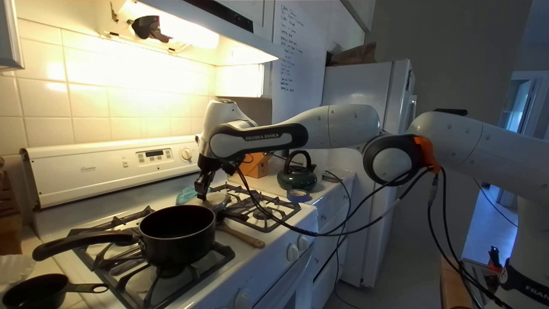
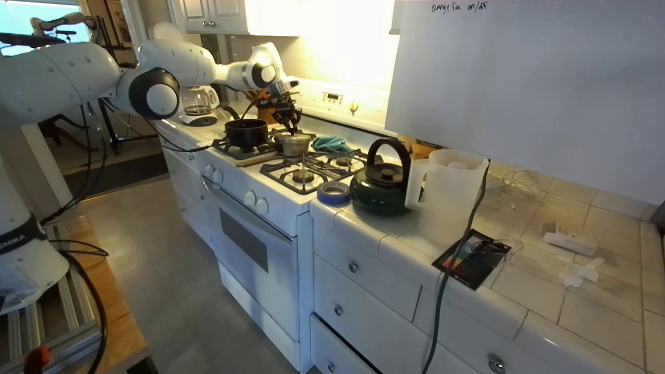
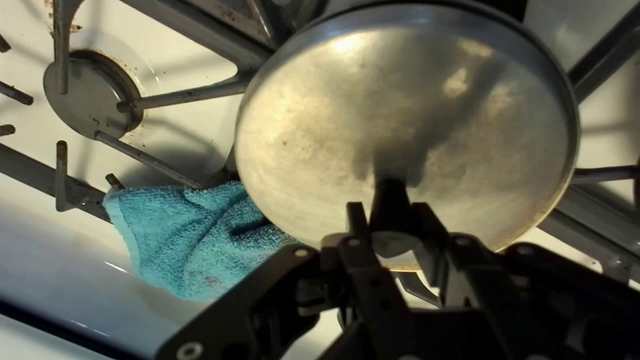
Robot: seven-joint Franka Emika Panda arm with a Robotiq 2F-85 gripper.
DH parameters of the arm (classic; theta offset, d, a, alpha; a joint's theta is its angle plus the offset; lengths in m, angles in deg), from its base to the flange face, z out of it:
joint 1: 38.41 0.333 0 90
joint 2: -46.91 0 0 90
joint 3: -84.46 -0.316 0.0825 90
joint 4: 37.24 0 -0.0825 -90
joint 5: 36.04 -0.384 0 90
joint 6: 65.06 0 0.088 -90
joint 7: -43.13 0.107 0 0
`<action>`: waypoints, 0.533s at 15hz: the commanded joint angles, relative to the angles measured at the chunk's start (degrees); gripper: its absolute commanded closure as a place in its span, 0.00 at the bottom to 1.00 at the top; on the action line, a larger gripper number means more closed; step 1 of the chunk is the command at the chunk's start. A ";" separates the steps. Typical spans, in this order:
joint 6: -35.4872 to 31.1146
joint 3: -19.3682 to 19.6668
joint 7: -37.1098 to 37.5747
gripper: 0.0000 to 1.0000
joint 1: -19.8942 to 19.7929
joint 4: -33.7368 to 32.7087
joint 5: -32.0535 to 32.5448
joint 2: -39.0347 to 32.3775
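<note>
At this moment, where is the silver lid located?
In the wrist view, the silver lid fills the upper right-center, with the turquoise cloth at its lower left; the gripper straddles the lid's black knob.

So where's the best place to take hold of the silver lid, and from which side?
Probably best by the black knob, from above: it stands up from the smooth, gently domed lid and gives two opposite sides to pinch. The gripper straddles that knob; whether it touches, I can't tell.
</note>
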 commanded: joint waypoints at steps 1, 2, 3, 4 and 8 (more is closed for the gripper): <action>1.31 0.73 1.30 0.98 0.42 -0.36 -1.14 0.37; 1.36 0.70 1.34 0.94 0.42 -0.36 -1.17 0.41; 1.42 0.72 1.44 0.94 0.44 -0.36 -1.15 0.46; 1.50 0.75 1.57 0.94 0.49 -0.39 -1.13 0.55; 1.48 0.84 2.37 0.94 0.85 0.20 -1.06 2.72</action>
